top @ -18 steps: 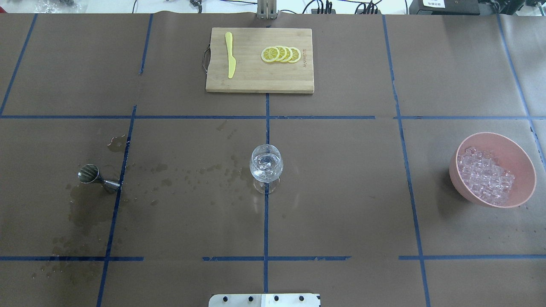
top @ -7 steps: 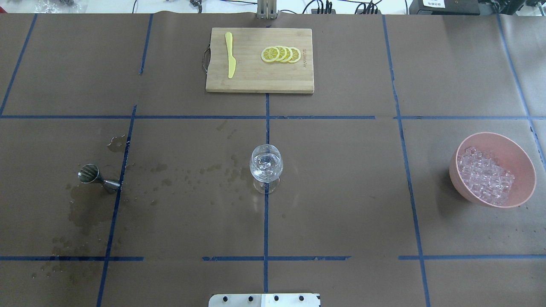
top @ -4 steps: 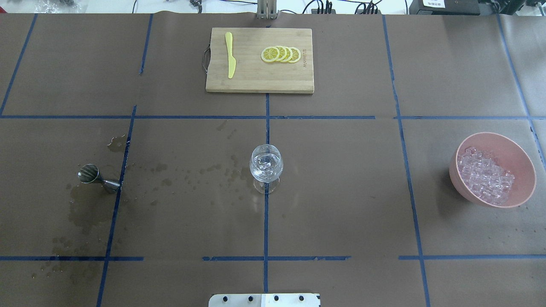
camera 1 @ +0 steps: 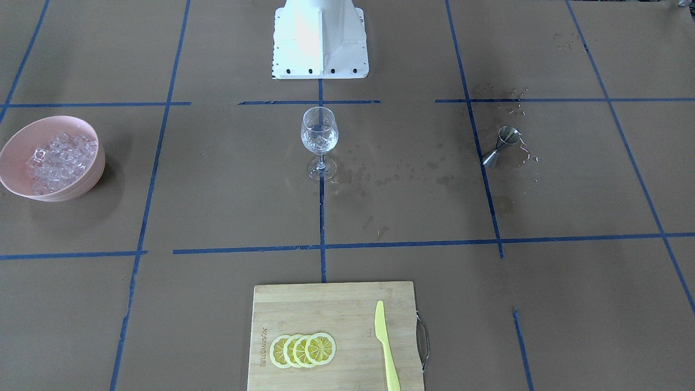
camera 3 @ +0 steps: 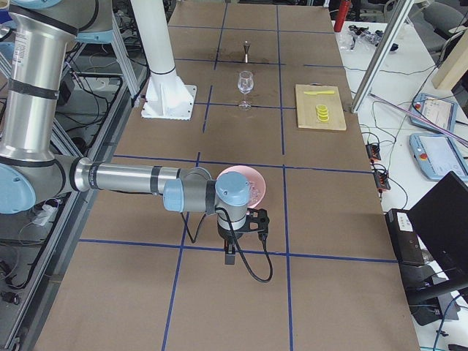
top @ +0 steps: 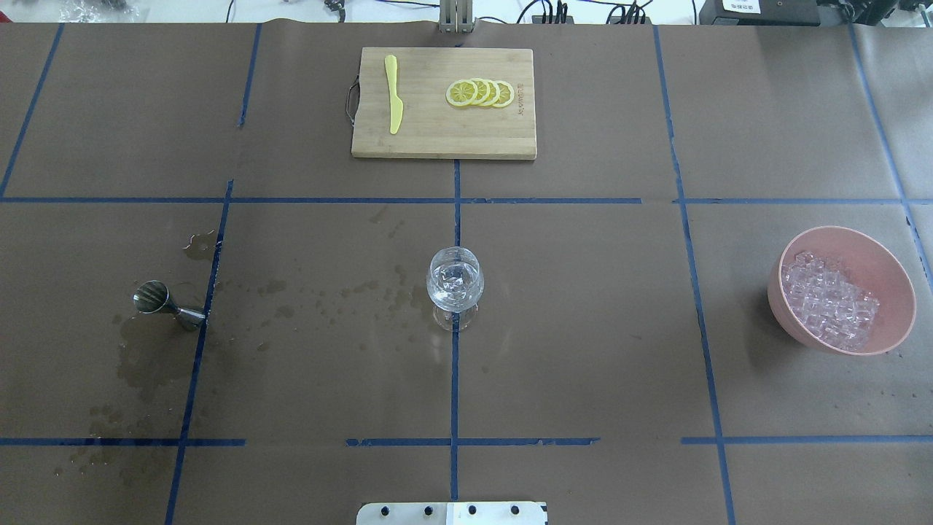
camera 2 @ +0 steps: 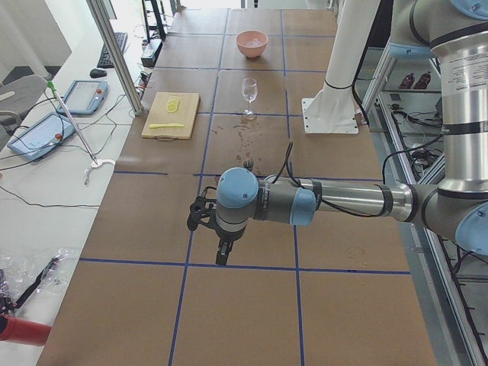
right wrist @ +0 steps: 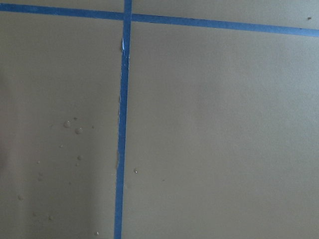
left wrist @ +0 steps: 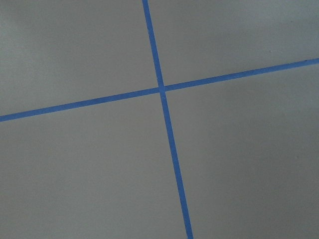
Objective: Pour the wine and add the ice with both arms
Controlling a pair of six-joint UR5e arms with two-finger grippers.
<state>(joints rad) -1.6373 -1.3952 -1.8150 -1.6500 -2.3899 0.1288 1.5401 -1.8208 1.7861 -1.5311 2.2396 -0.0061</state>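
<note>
Centre: upright glass (top: 455,281), open paper (top: 583,328) on every side. Right edge: bowl (top: 885,255), well apart from glass. Left: jigger (top: 169,305) among wet patches (top: 146,357). Far middle: board (top: 444,142), low and flat. Broad lanes between all four.

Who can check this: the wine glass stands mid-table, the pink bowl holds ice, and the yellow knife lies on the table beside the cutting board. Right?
Not quite. The overhead view shows the knife lying on the cutting board itself, apart from the lemon slices. The wine glass does stand mid-table, and the pink bowl does hold ice.
</note>
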